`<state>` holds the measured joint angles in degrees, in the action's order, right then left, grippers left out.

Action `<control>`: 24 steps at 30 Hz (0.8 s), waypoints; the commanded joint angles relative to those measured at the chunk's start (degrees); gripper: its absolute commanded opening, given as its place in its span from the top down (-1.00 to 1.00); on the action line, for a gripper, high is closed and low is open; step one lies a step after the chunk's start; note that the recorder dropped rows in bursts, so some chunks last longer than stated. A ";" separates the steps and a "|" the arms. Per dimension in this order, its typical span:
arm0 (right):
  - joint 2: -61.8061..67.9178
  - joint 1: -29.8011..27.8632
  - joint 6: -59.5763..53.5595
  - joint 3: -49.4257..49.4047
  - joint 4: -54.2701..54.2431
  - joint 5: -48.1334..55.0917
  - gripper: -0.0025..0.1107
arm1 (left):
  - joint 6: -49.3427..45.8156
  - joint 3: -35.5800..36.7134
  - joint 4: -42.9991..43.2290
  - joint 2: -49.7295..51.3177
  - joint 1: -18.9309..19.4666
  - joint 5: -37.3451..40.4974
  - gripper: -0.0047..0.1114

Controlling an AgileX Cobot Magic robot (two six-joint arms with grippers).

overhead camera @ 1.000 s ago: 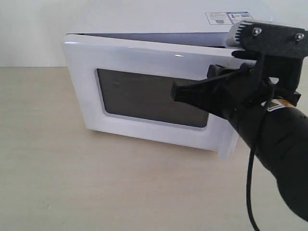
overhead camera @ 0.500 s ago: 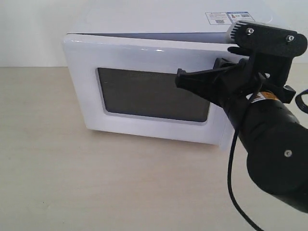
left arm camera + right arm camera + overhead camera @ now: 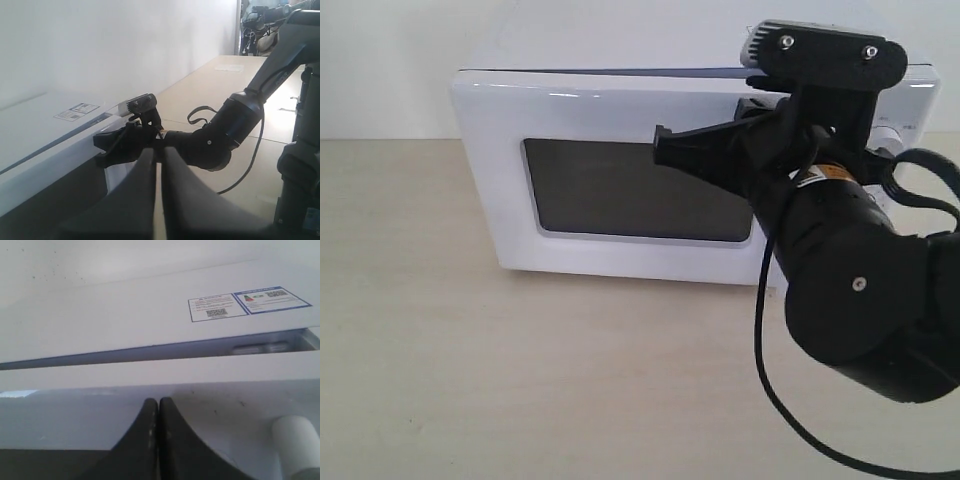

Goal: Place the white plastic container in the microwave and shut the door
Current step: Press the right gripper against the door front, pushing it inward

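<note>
- One white microwave [image 3: 100, 325], its single door [image 3: 490, 200] a sliver ajar, one dark window [image 3: 620, 190], two stickers [image 3: 217, 306] on top.
- Right gripper [image 3: 662, 150] clenched against the door; left gripper [image 3: 157, 150] clenched, empty.

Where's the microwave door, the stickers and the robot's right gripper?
door [image 3: 620, 190], exterior view, on its dark window.
stickers [image 3: 217, 307], right wrist view, middle of one label.
right gripper [image 3: 663, 150], exterior view, at its shut fingertips.

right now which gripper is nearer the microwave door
Right. The right gripper is up against the front of the door; the left gripper is off to one side, not touching it.
</note>
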<state>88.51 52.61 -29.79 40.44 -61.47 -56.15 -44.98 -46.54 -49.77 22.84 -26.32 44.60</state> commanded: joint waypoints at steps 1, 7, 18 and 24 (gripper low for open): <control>0.34 -2.12 -0.74 0.35 0.44 -0.16 0.96 | 0.66 0.22 -0.78 -0.18 -0.28 -0.93 0.84; 0.34 -5.06 -0.98 0.35 1.18 1.36 0.96 | 0.66 0.22 -0.78 -0.18 -0.28 -1.05 0.84; 0.34 -6.44 -1.39 1.94 4.85 2.95 0.96 | 0.66 0.22 -0.78 -0.18 -0.28 -1.05 0.84; 0.98 -7.05 -4.35 5.40 4.02 5.87 0.96 | 0.66 0.22 -0.78 -0.18 -0.28 -1.05 0.84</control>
<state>88.93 46.48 -32.58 44.06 -57.99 -50.72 -44.98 -46.54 -49.91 22.84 -26.32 44.35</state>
